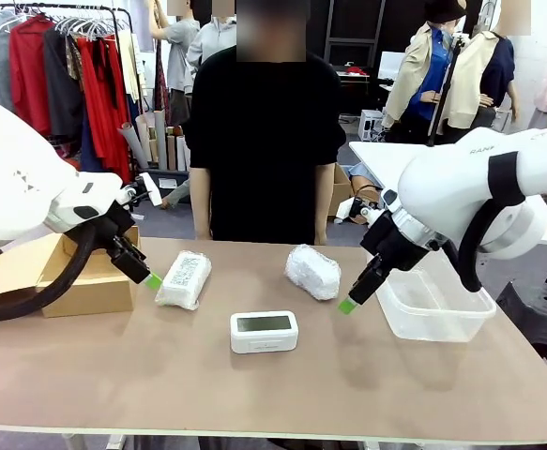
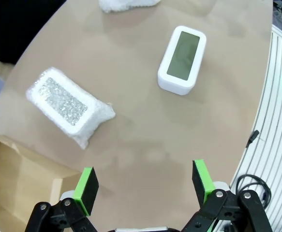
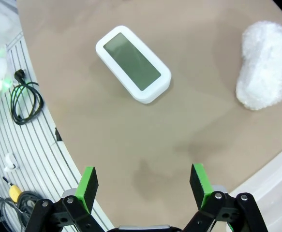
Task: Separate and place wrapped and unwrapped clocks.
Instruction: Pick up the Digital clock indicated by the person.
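Right now both arms hang above the table [image 1: 113, 384] with nothing held. The left gripper [image 2: 144, 186] has its jaws spread wide, its tip just beside the flat bundle [image 1: 183, 279]. The right gripper [image 3: 144, 185] is just as wide, between the round bundle [image 1: 312, 271] and the tub [image 1: 433, 309]. The clock [image 1: 264, 331] sits mid-table on the robot's side, apart from both bundles. The flat bundle lies near the box [image 1: 85, 286] — the round one right of centre, farther back. A person [image 1: 264, 141] stands at the far edge.

Clock [image 1: 264, 331] before flat bundle [image 1: 183, 279], round bundle [image 1: 312, 271]
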Tool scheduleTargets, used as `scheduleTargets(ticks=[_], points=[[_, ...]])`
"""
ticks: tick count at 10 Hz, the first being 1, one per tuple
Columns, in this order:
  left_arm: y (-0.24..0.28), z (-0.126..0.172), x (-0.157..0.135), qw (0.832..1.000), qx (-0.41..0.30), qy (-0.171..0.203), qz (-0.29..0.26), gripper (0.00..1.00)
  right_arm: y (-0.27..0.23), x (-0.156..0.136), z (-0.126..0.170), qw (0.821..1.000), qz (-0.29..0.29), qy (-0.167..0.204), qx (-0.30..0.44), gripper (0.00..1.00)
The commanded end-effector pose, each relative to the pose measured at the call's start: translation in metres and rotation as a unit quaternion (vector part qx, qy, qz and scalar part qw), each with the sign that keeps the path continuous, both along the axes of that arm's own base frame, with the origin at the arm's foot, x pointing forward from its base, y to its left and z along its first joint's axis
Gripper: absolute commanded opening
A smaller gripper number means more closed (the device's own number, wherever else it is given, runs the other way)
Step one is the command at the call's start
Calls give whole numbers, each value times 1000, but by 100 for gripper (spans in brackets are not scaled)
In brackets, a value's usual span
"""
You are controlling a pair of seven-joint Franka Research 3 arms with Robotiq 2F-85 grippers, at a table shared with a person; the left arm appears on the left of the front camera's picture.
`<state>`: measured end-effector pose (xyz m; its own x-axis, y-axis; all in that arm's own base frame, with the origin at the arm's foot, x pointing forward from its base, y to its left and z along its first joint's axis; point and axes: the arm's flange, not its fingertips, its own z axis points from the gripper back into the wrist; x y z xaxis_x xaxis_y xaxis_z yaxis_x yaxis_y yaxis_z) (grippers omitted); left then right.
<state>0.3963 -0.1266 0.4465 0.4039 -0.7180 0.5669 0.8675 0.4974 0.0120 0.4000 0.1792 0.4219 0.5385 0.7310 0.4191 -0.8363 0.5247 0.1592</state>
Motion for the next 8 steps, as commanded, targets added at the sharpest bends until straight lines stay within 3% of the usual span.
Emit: scheduleTargets(ticks=[1,3,4,5,6,8], points=[[2,-1,1,1000,-3,0,1,100,-4,2,-1,1000,-4,2,3,100],[7,10,11,999,-15,11,-47,100,-2,12,14,996,73,-41,43,100],[14,15,18,997,-12,9,-72,100,-4,14,23,994,71,-78,38,100],[17,20,25,996,-8,14,-91,100,-10,18,34,991,107,-71,40,100],[23,27,31,993,-19,12,-115,100,-15,19,47,986,127,-89,53,100],[37,44,45,986,-55,-23,-157,100,-31,24,69,980,168,-94,59,100]])
